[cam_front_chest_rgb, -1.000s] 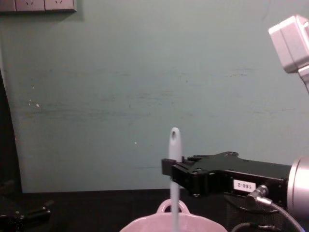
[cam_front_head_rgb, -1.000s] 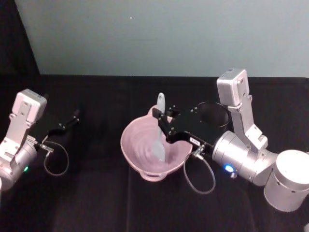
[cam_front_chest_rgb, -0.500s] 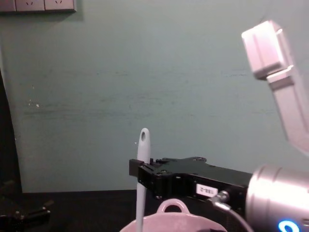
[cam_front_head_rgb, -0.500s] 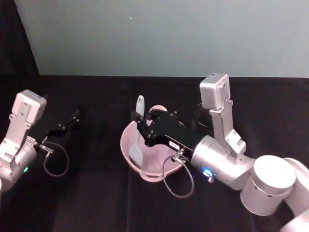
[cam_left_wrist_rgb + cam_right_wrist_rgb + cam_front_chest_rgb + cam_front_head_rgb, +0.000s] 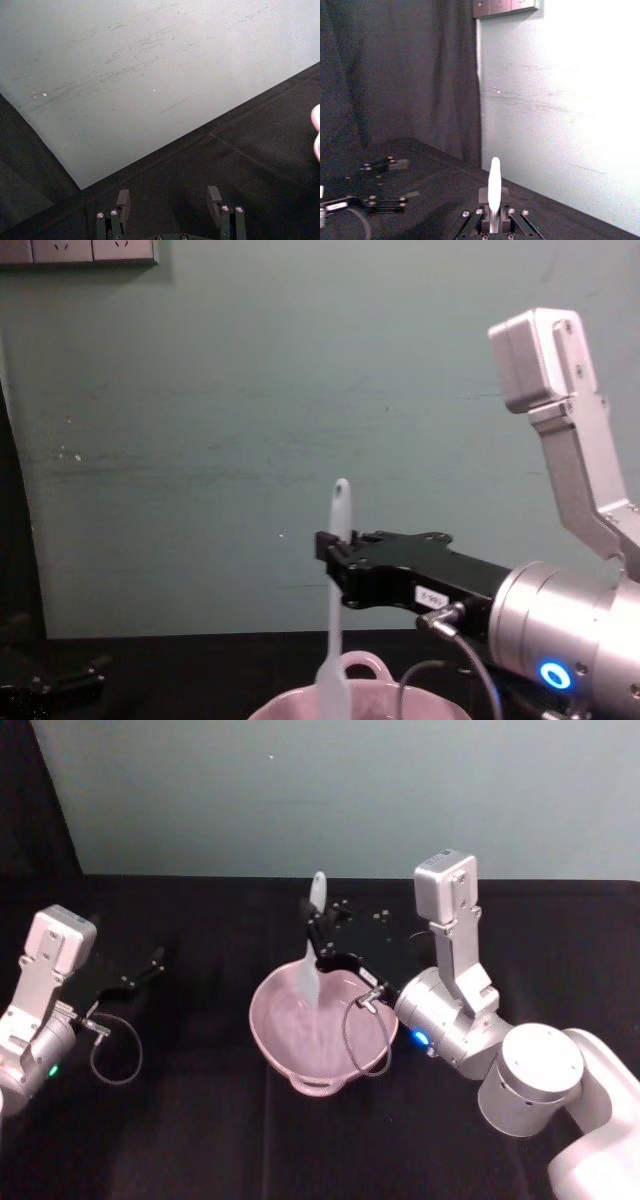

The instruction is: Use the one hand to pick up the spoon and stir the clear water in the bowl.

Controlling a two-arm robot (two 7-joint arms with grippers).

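The pale pink bowl sits at the middle of the black table; its rim and loop handle show low in the chest view. My right gripper reaches over the bowl's far side, shut on the whitish spoon. The spoon stands nearly upright, its handle end up and its blade down inside the bowl near the far wall. In the right wrist view the spoon handle rises from between the fingers. My left gripper is parked at the left, open and holding nothing.
A teal wall runs behind the table. The right arm's cable loop hangs over the bowl's right rim. Another cable loop lies by the left wrist. The pink bowl's edge shows in the left wrist view.
The right gripper has carried the spoon from the bowl's middle to its left side, then round to the far side. The left arm has stayed still.
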